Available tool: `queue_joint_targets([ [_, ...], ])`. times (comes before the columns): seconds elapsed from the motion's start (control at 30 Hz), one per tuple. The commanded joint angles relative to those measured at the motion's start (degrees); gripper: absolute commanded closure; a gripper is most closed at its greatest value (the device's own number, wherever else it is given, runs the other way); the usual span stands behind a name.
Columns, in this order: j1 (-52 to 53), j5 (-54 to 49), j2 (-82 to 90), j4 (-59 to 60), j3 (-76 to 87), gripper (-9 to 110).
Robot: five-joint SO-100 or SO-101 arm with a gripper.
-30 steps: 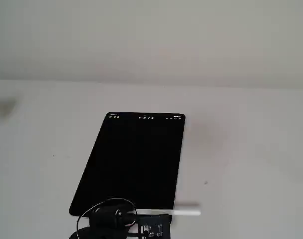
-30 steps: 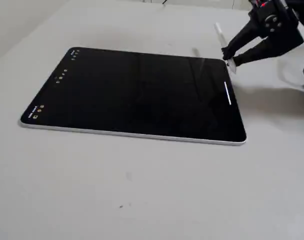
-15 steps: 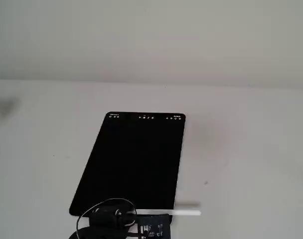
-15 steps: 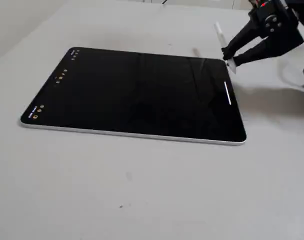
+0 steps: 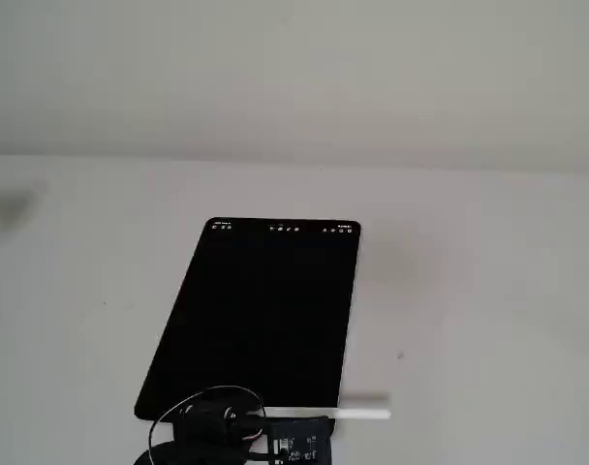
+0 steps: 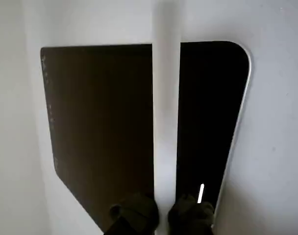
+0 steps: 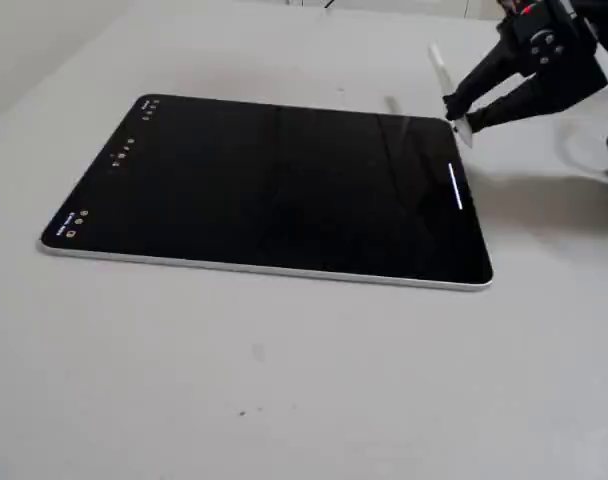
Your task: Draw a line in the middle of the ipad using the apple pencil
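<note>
The iPad (image 7: 274, 190) lies flat on the table, its screen black with small icons along one short edge. It also shows in the other fixed view (image 5: 261, 310) and in the wrist view (image 6: 100, 122). A short white stroke (image 7: 455, 187) is drawn on the screen near the short edge closest to the arm; it also shows in the wrist view (image 6: 201, 193). My gripper (image 7: 454, 108) is shut on the white Apple Pencil (image 7: 446, 85), with the pencil's tip at that edge of the iPad. In the wrist view the pencil (image 6: 166, 112) runs up the middle from my gripper (image 6: 164, 208).
The iPad rests on a plain light grey table (image 7: 284, 380). A pale wall (image 5: 294, 77) stands behind the table. The arm's black body and cable (image 5: 217, 421) sit at the iPad's near edge in that fixed view.
</note>
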Motion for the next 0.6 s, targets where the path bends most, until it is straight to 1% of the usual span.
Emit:
queue_joint_targets([
  [0.0, -0.70, -0.79, 0.88, -1.93, -0.53, 101],
  [0.4, -0.79, -0.79, 0.88, -2.37, -0.53, 101],
  [0.43, -1.49, -2.81, 0.88, -2.55, -0.44, 101],
  [0.5, -3.78, -12.39, 0.88, -3.34, 0.09, 101],
  [0.57, -5.01, -16.61, 0.88, -3.96, 0.09, 101],
])
